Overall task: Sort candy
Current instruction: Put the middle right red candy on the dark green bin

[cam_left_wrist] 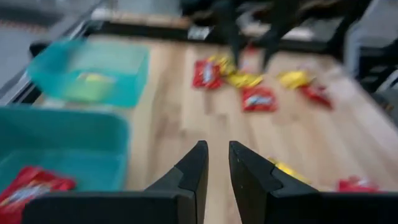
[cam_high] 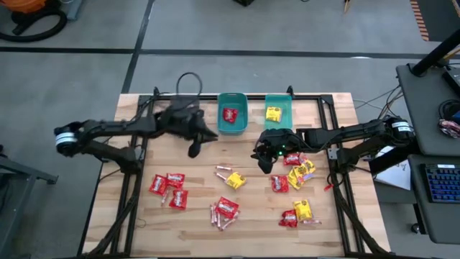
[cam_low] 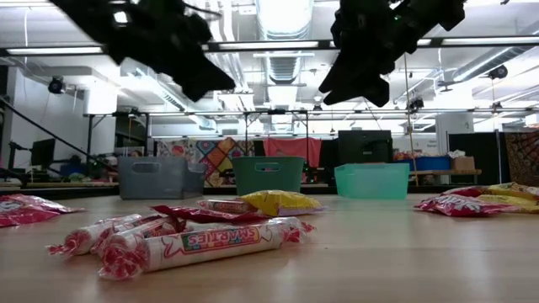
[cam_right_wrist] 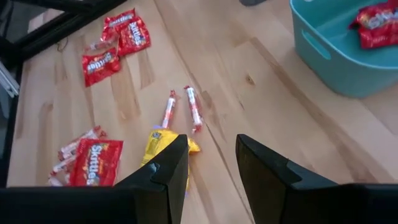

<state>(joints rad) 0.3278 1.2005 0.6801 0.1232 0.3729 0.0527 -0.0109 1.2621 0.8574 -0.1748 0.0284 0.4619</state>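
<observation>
Candy lies scattered on the wooden table: red packets (cam_high: 167, 188), a yellow packet (cam_high: 235, 180), pinkish stick rolls (cam_high: 224, 171) and a mixed heap (cam_high: 298, 173) at the right. One red packet (cam_high: 230, 114) lies in the left teal bin (cam_high: 221, 122), one yellow packet (cam_high: 273, 114) in the right teal bin (cam_high: 287, 108). My left gripper (cam_high: 195, 147) (cam_left_wrist: 217, 162) hovers just in front of the left bin, empty, with a narrow gap between its fingers. My right gripper (cam_high: 262, 155) (cam_right_wrist: 211, 155) is open and empty, above the table near the yellow packet (cam_right_wrist: 158, 143) and two rolls (cam_right_wrist: 194, 109).
A black frame (cam_high: 136, 180) runs along the table's left, right and far sides. The low view shows a grey bin (cam_low: 152, 177) beside the two teal ones at the far edge. Bare wood (cam_high: 194, 223) lies between the candy clusters. Both arms reach toward the table's middle.
</observation>
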